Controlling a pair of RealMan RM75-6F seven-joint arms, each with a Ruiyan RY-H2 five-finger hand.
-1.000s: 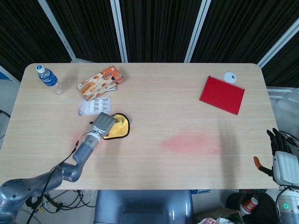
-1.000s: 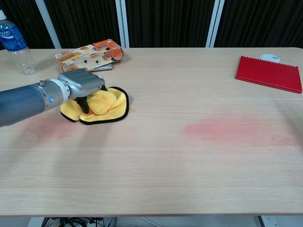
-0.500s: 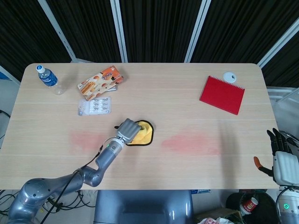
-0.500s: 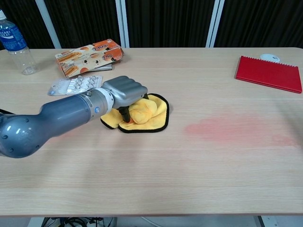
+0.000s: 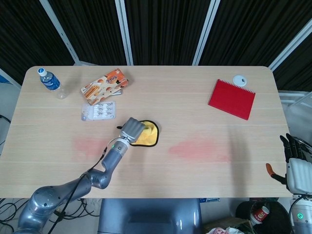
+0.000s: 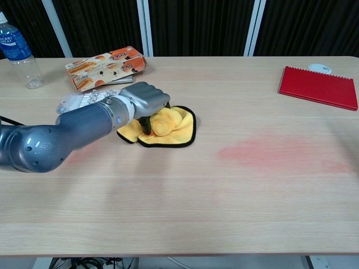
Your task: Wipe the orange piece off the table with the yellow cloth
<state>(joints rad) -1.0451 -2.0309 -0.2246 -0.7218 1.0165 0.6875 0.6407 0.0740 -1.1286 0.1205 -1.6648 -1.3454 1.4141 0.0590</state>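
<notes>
Dark curtains behind; pale wood tabletop (image 5: 161, 175) below. Left hand (image 5: 132, 129) curled down over the cloth (image 5: 147, 136), pinning it near mid-tabletop, left of centre. Soft, bunched, likely to slide easily if pressed flat; best held on top of the folds. Orange piece visible at the fingertips, against the cloth. Just beyond: blister pack (image 5: 99, 111), box (image 5: 104, 86), bottle (image 5: 50, 83) at the far left corner. Right hand (image 5: 296, 171) off the right edge, fingers spread, holding nothing.
</notes>
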